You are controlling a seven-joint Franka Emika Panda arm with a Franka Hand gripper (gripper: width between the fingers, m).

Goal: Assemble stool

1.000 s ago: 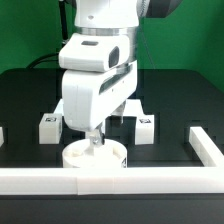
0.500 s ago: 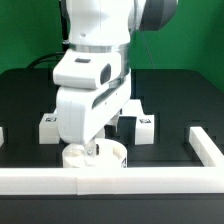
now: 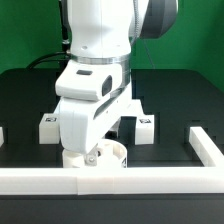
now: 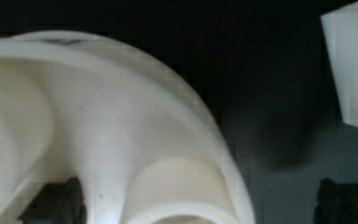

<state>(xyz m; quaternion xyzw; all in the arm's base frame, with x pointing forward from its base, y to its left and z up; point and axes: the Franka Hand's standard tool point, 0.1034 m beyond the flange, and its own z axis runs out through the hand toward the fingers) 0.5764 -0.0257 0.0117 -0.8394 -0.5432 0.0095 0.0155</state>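
White moulded plastic, the seat (image 3: 113, 158) lies flat in the lower centre of the exterior frame, touching or just behind the long white bar (image 3: 150, 183) that edges the black tabletop (image 3: 175, 95). It looks rigid and light, a hollow disc with a raised rim and recesses. Its smooth curved wall is likely to be slippery, so a pinch across the rim wall seems the surest hold, kept low so the disc does not tip or spin.

The claw (image 3: 90, 156) is down on the seat's left part. In the wrist view the dark fingertips (image 4: 55, 200) sit at both sides of the frame with the rim (image 4: 149, 120) between them, and a dark gap shows on one side: spread wide, gripping nothing yet.

Two legs (image 3: 48, 126) (image 3: 146, 126) stand behind, left and right of mid-frame, apart from the seat. The end of the border's left side bar is partly visible at the far left edge.
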